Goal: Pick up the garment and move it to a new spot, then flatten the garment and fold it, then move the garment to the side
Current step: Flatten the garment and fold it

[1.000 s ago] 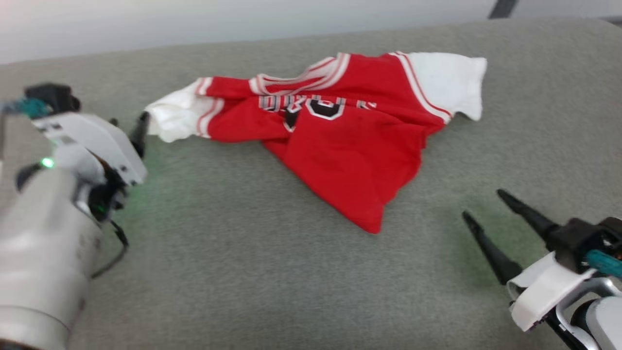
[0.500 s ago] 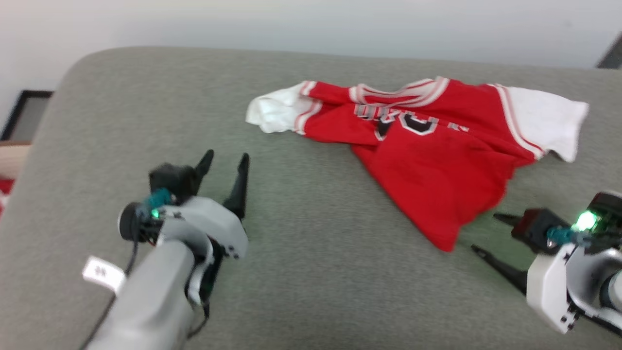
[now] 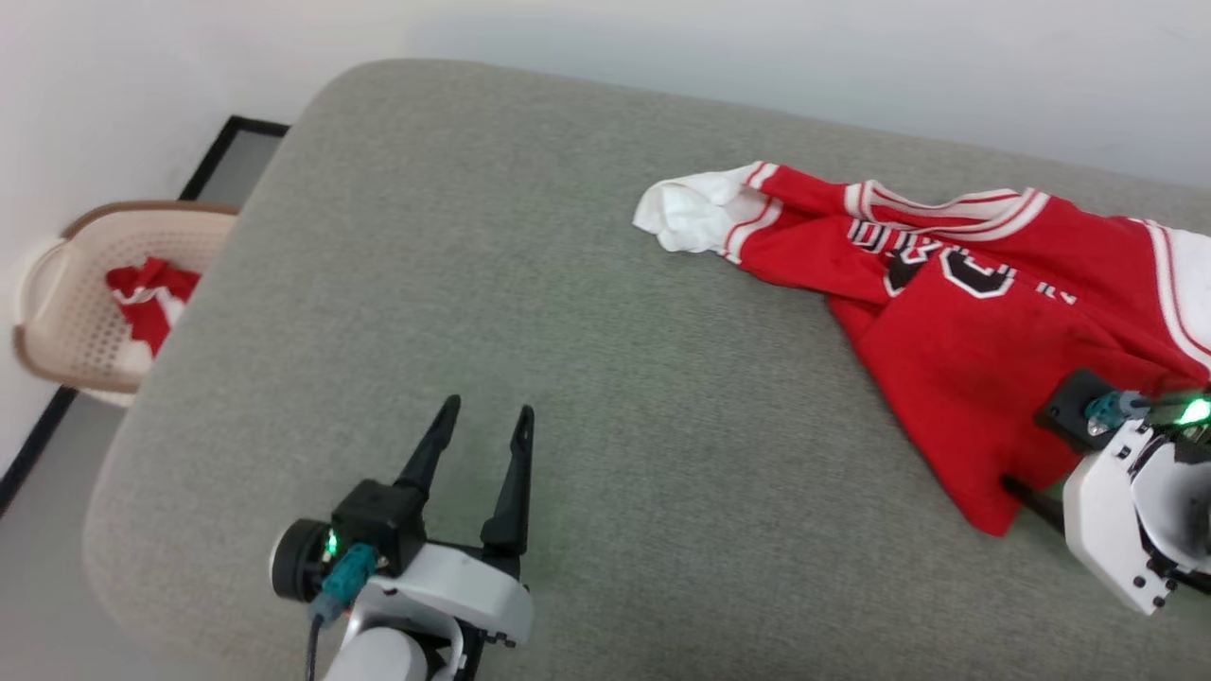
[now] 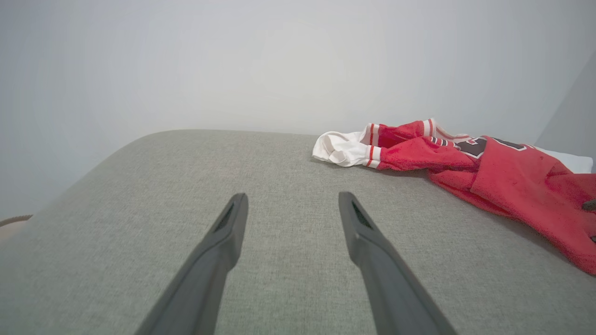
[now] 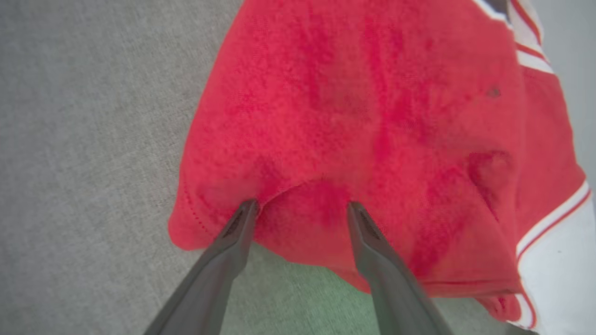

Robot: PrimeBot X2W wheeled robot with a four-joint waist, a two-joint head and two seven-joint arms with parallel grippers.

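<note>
Red top (image 3: 993, 322), all crumpled, at 2 o'clock in the head view. Lies on the grey pad (image 3: 568, 284). White sleeve (image 3: 691, 213) bunched up at the 10 o'clock end of the top. Black and white letters (image 3: 956, 265) across the chest, partly folded under. White and red stripes along the neck. Low corner of the top pointing to 5 o'clock.

Right gripper (image 5: 302, 204) at 4 o'clock in the head view, right at that low corner. Fingers wide apart, both tips above the red cloth, with no cloth between them. Not pinching it, not holding anything.

Left gripper (image 3: 489, 409) at 7 o'clock, by bare pad, well apart from the top. Fingers wide apart too, pointing to 12 o'clock, with nothing between them. Not touching the pad, but well above it.

Basket (image 3: 57, 246) at 9 o'clock, down beside the pad. Small red and white cloth (image 3: 151, 293) inside it. Pale wall (image 3: 662, 47) at 12 o'clock.
</note>
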